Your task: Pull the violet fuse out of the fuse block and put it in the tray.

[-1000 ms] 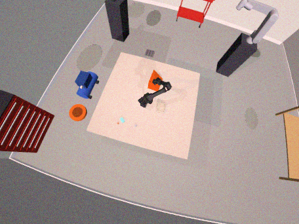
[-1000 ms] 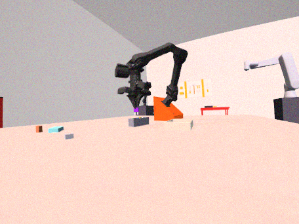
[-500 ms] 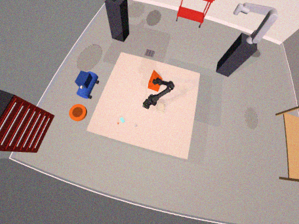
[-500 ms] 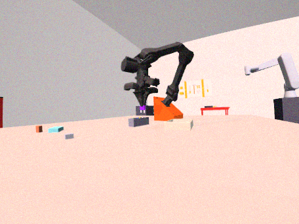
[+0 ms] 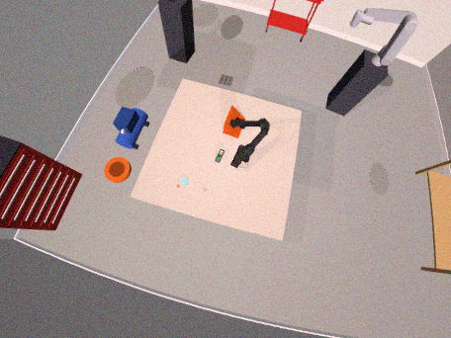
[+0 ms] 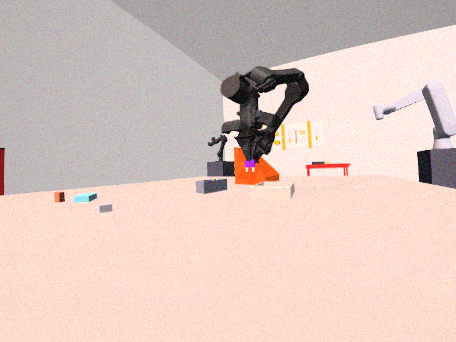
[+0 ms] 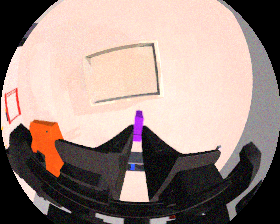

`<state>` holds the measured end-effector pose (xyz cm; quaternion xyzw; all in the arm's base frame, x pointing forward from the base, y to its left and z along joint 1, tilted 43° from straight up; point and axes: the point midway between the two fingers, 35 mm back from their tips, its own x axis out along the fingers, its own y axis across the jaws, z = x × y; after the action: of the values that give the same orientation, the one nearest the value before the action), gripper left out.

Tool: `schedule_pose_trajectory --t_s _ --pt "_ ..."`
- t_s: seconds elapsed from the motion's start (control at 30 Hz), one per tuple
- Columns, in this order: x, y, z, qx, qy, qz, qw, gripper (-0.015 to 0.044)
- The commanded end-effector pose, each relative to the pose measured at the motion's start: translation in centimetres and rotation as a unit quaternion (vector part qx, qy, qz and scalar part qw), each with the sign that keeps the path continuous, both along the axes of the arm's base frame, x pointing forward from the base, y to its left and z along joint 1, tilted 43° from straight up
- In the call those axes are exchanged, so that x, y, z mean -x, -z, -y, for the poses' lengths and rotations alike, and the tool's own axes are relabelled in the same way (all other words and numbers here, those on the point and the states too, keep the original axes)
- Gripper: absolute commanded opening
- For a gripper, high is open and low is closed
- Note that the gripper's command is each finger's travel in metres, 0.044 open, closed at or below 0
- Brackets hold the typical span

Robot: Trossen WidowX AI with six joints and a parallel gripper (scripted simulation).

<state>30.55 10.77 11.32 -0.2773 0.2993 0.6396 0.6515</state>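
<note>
The violet fuse (image 6: 250, 163) (image 7: 138, 127) is held upright between the fingertips, in the air, its two pale prongs pointing down in the exterior view. My gripper (image 6: 251, 159) (image 7: 137, 128) is shut on it. The cream tray (image 6: 278, 190) (image 7: 125, 74) lies lower, ahead of the fingertips in the wrist view; in the top view the arm mostly covers it. The dark fuse block (image 5: 220, 155) (image 6: 211, 186) stands to the left of the gripper in the exterior view. Other coloured fuses sit in it. In the wrist view the block shows only partly, between the fingers.
An orange wedge-shaped block (image 5: 232, 126) (image 6: 245, 174) (image 7: 47, 140) stands behind the gripper in the exterior view. A turquoise piece (image 5: 184, 181) (image 6: 85, 197), a small orange-brown block (image 5: 178, 186) (image 6: 59, 197) and a small grey block (image 5: 205, 190) (image 6: 105, 208) lie farther off, beyond the fuse block.
</note>
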Motion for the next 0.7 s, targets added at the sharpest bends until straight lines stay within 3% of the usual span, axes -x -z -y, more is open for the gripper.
schedule_pose_trajectory --t_s 0.0,0.2,0.67 --pt "1.6 -1.9 -2.2 -0.007 0.001 -0.008 1.000 0.0000" --pt "3.2 -3.9 -4.3 -0.014 -0.001 -0.009 1.000 0.0000" --pt "3.2 -3.1 -5.1 -0.014 -0.001 -0.009 1.000 0.0000"
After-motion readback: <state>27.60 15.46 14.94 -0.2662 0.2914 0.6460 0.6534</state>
